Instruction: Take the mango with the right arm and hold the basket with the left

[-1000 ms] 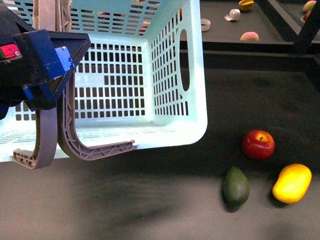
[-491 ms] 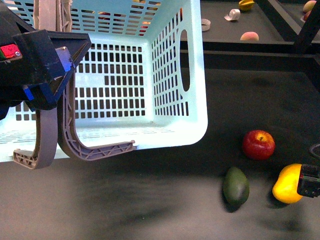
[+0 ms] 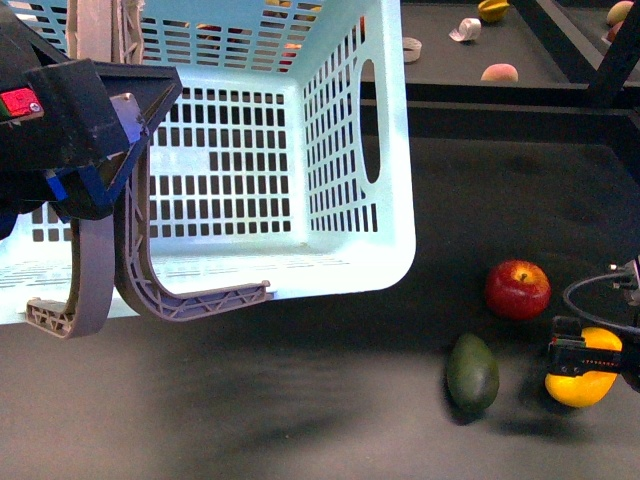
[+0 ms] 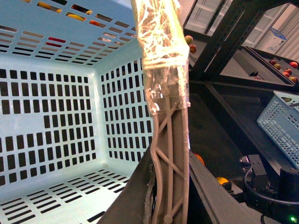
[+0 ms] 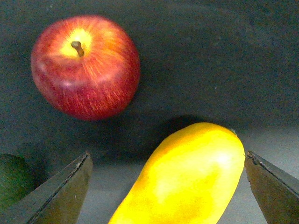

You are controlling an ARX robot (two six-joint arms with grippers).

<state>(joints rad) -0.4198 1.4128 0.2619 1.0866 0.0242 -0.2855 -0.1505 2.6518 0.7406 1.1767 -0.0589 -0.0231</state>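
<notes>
The light blue slotted basket [image 3: 250, 150] hangs tilted at the left, held by its grey-brown handles [image 3: 100, 270]. My left gripper [image 3: 85, 140], dark blue with a red mark, is shut on those handles; the left wrist view shows a handle [image 4: 167, 154] clamped between its jaws. The yellow mango [image 3: 580, 385] lies on the dark table at the lower right. My right gripper [image 3: 590, 352] is open right over it. In the right wrist view the mango [image 5: 187, 177] lies between the two spread fingers [image 5: 60, 191], touching neither.
A red apple [image 3: 517, 289] lies just beyond the mango and a dark green avocado [image 3: 472, 372] to its left; both show in the right wrist view, the apple [image 5: 86, 65] and the avocado [image 5: 11, 182]. A shelf at the back holds small fruits [image 3: 499, 72].
My right gripper has come in from the right edge and now sits over the mango, covering part of it. The basket and left gripper have not moved.
</notes>
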